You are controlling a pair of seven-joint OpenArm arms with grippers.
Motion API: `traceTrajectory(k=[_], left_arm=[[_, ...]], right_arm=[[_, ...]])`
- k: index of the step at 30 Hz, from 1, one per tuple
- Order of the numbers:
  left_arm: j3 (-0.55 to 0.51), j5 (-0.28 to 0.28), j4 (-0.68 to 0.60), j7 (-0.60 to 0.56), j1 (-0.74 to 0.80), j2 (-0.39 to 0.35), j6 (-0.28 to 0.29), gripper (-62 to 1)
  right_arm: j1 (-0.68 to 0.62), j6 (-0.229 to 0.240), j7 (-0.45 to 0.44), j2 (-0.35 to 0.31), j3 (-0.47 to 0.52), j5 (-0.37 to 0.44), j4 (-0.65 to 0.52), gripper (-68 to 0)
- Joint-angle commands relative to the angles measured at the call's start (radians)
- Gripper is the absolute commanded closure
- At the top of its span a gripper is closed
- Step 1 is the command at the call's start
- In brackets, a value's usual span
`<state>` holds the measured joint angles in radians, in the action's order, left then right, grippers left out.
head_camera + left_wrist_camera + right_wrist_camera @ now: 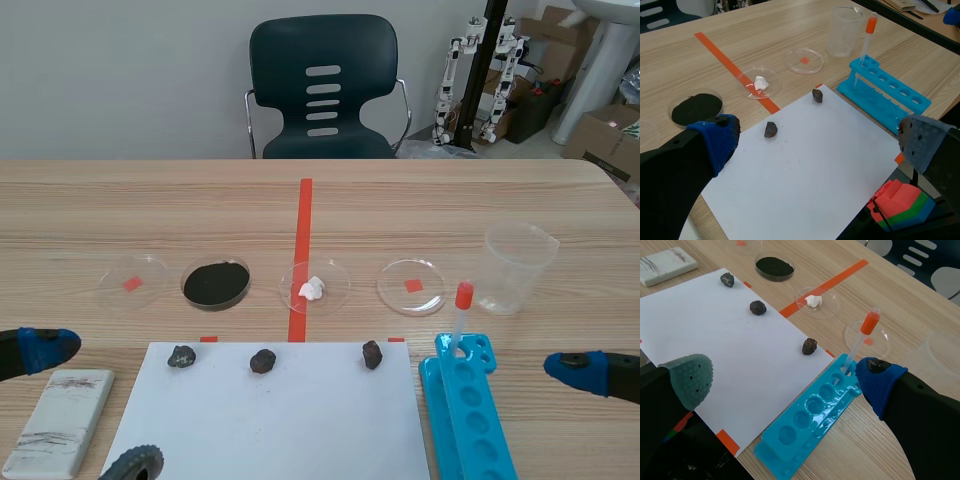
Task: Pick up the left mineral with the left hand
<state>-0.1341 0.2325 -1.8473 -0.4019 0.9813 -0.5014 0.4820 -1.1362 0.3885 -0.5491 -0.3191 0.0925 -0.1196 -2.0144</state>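
The approach is apparently only beginning. Over the wooden counter [100, 200], left of the white paper sheet [270, 420], the left claw [820, 145] is hovering high, fingers spread wide and holding nothing. The left mineral [181, 356] is lying untouched at the sheet's far left corner; next the claw needs centring above it and lowering.

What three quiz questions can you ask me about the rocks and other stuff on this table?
1. True or false: the left gripper is holding the left mineral.
2. How many minerals lie on the white paper?
3. What stands in the blue rack? A: a spoon. B: a dropper. C: a pencil.

Key: 1 false, its fingers are open and apart from it; 2 three; 3 B.
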Motion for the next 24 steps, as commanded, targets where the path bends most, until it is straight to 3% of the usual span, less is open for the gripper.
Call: traceTrajectory(k=[1, 7, 10, 13, 18, 21, 24], left_arm=[[-0.003, 0.010, -0.022, -0.019, 0.004, 0.005, 0.002, -62.3], [0.001, 0.011, -0.022, -0.015, -0.004, 0.011, 0.002, -62.3], [0.001, 0.011, -0.022, 0.043, -0.020, 0.013, 0.002, -62.3], [0.005, 0.034, -0.021, 0.233, -0.082, 0.035, 0.002, -62.3], [0.029, 0.153, -0.008, 0.576, -0.233, 0.072, -0.013, -62.3], [0.057, 0.203, 0.005, 0.733, -0.331, 0.093, -0.095, -62.3], [0.095, 0.206, 0.017, 0.852, -0.421, 0.111, -0.196, -62.3]], right_arm=[[0.006, -0.003, -0.014, -0.003, 0.009, 0.008, -0.009, -59.1], [0.006, -0.003, -0.014, -0.003, 0.009, 0.008, -0.009, -59.1], [0.006, -0.003, -0.014, -0.003, 0.009, 0.008, -0.009, -59.1], [0.006, -0.003, -0.014, -0.003, 0.009, 0.008, -0.009, -59.1], [0.006, -0.003, -0.014, -0.003, 0.009, 0.008, -0.009, -59.1], [0.006, -0.003, -0.014, -0.003, 0.009, 0.008, -0.009, -59.1], [0.006, -0.003, -0.014, -0.003, 0.009, 0.008, -0.009, -59.1]])
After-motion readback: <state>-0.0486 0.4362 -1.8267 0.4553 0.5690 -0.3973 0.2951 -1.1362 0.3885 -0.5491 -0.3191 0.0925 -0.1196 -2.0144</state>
